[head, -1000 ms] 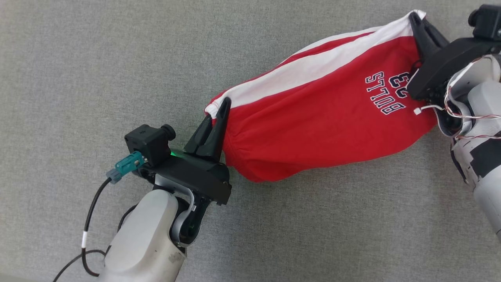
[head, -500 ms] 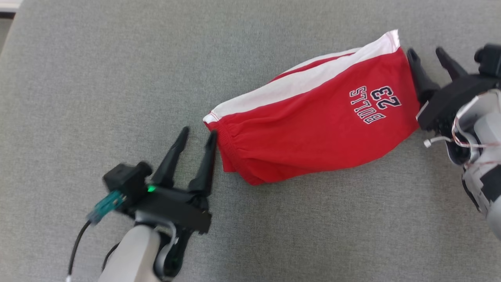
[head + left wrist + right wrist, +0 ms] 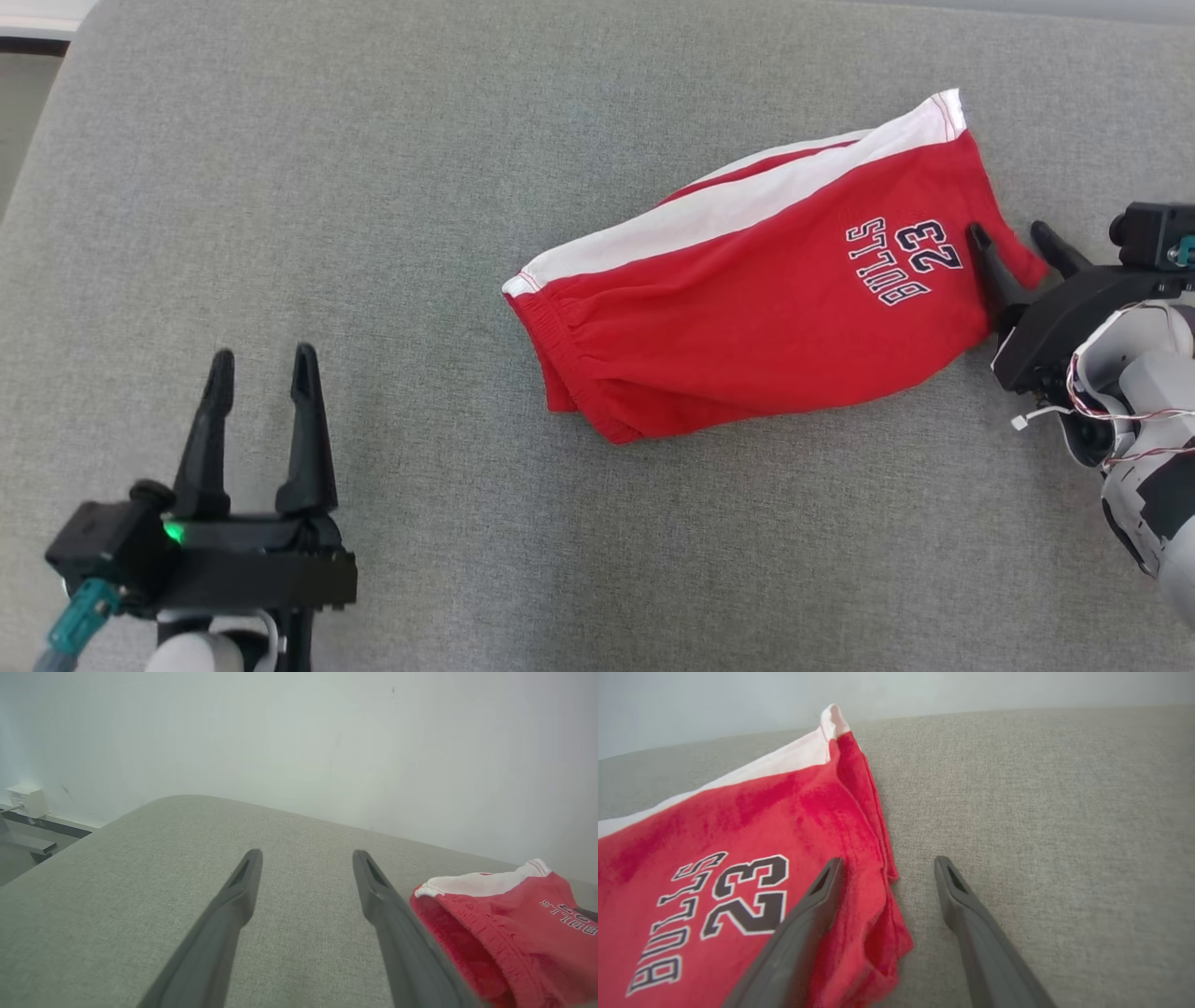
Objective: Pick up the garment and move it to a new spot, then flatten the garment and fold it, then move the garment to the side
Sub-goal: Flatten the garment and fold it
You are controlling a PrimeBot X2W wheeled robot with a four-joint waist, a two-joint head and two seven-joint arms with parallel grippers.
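red garment (image 3: 747,308): left claw (image 3: 263,357) spread, well apart; right claw (image 3: 1008,229) spread, straddling its edge.

Surface (image 3: 373,187): grey woven fabric, rounded corner. Wall (image 3: 299,742): plain, pale, behind surface. White box (image 3: 27,800) against wall. Light even.

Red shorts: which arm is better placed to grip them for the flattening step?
Right, probably. The right gripper stands open at the leg hem of the red shorts, one finger over the fabric beside the print. The left gripper, also open, sits apart from the waistband over bare grey surface.
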